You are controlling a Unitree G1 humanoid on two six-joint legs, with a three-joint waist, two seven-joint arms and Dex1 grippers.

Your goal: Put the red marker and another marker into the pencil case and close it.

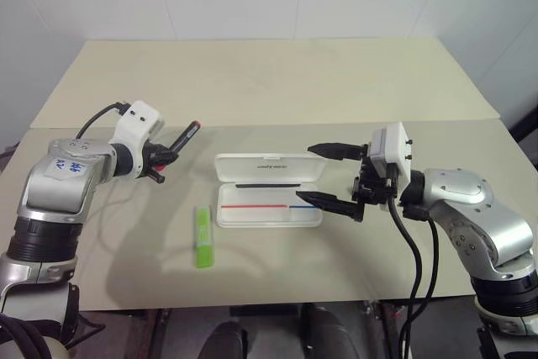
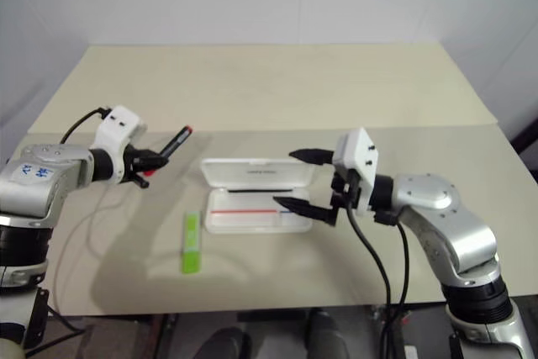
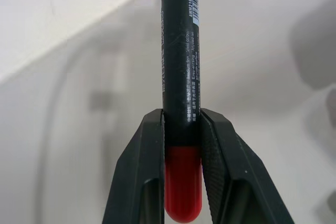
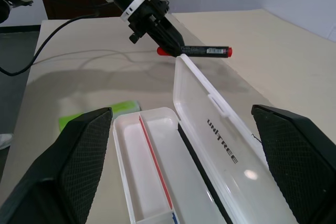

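My left gripper (image 1: pixel 166 157) is shut on the red marker (image 1: pixel 183 140), a slim dark-bodied pen with red ends, held tilted above the table to the left of the pencil case. In the left wrist view the two black fingers (image 3: pixel 142 171) clamp the marker (image 3: pixel 181 51) near its red end. The white pencil case (image 1: pixel 269 216) lies open mid-table, lid (image 1: pixel 269 166) folded back, with a red and blue stripe in the tray. The other marker, a lime-green highlighter (image 1: pixel 203 237), lies flat at the case's front left. My right gripper (image 1: pixel 308 174) stands open at the case's right end, touching nothing.
The beige table (image 1: pixel 277 81) has a seam running across it behind the case, with bare room beyond. Its front edge (image 1: pixel 277 302) runs just below the highlighter. A black cable (image 1: pixel 97 117) loops off my left wrist, and another (image 1: pixel 414 250) hangs from my right.
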